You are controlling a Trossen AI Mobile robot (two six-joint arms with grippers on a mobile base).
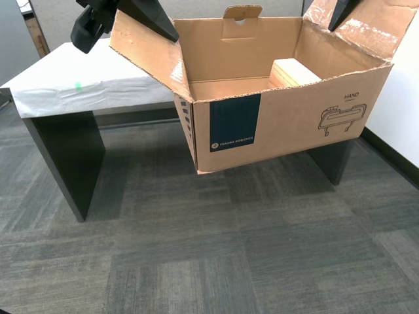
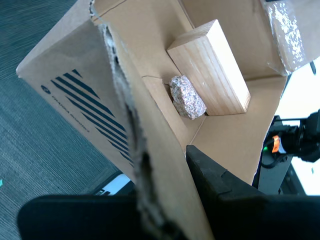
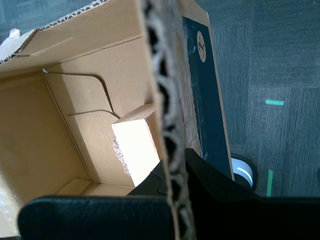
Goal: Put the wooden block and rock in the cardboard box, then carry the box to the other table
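The cardboard box point(image 1: 288, 121) hangs tilted above the carpet, just in front of the other table point(image 1: 85, 82) with its wrinkled pale top. My second gripper point(image 2: 170, 200) is shut on the flap at the exterior view's left point(image 1: 145, 26). My first gripper point(image 3: 172, 175) is shut on the opposite flap, at the exterior view's upper right point(image 1: 340, 14). Inside lies the wooden block point(image 2: 210, 70), whose top shows over the front wall point(image 1: 294, 70). The rock point(image 2: 187, 97) rests against the block; the exterior view hides it.
Grey carpet tiles point(image 1: 216, 248) lie under the box. The table stands on dark panel legs point(image 1: 69, 157) and carries a green mark point(image 1: 78, 85). A white wall with a dark baseboard point(image 1: 393, 157) runs along the exterior view's right. Green tape strips point(image 3: 274, 102) mark the floor.
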